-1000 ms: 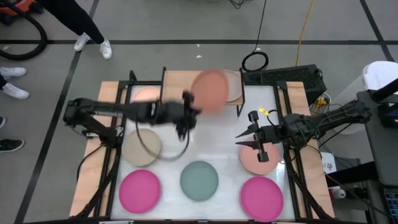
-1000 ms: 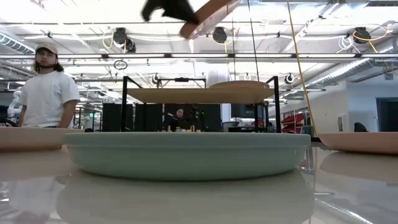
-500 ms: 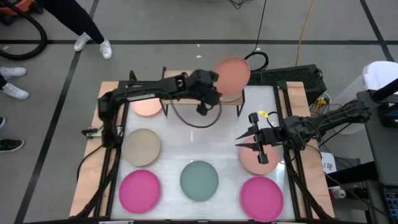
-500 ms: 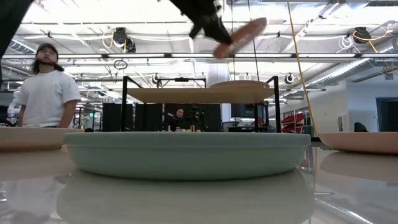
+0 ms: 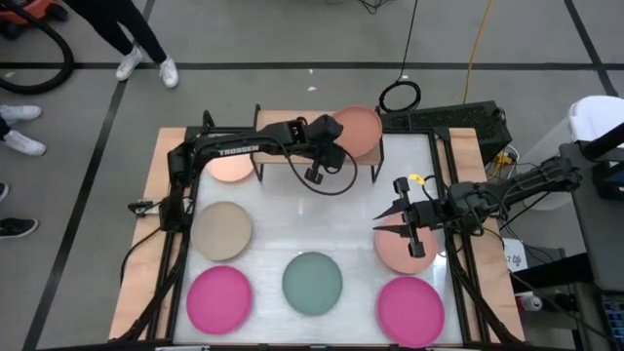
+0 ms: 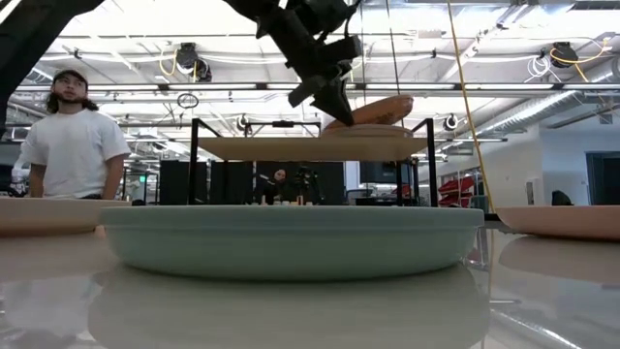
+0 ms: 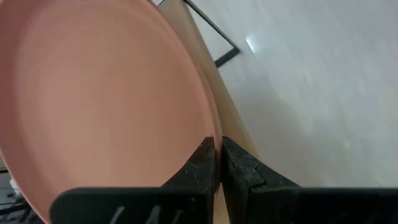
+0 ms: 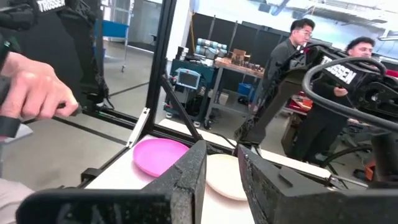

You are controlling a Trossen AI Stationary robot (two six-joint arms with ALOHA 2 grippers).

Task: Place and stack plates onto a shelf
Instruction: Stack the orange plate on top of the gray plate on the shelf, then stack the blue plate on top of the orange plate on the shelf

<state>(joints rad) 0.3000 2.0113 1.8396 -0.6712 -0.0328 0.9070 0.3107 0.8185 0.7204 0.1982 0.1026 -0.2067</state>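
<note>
My left gripper (image 5: 330,138) is shut on a terracotta plate (image 5: 358,131) above the right half of the light-wood shelf (image 5: 283,125). In the low view this plate (image 6: 376,110) sits tilted just over another plate (image 6: 360,130) that lies flat on the shelf board (image 6: 271,147). My right gripper (image 5: 388,218) hovers open above a salmon plate (image 5: 405,255) near the table's right edge. Flat on the table lie a peach plate (image 5: 230,164), a beige plate (image 5: 222,230), a grey-green plate (image 5: 312,283) and two magenta plates (image 5: 219,298) (image 5: 409,309). My left gripper pinches the terracotta plate's rim (image 7: 208,134) on its left side between the two fingers (image 7: 200,163). The fingers come from the table's left, slanting down. The plate is tilted, its held edge low and its right edge higher; whether it touches the plate beneath, I cannot tell.
Black shelf legs (image 6: 193,160) stand at the board's corners. A black cable loop (image 5: 322,180) hangs from the left arm over the table's middle. People stand beyond the table (image 6: 73,145), and a hand (image 8: 34,93) shows in the right wrist view.
My left gripper has carried the terracotta plate from above the table's middle toward the far edge and the right, then down onto the shelf's right half. The plate has come down from high overhead to just above the plate on the shelf, still tilted.
</note>
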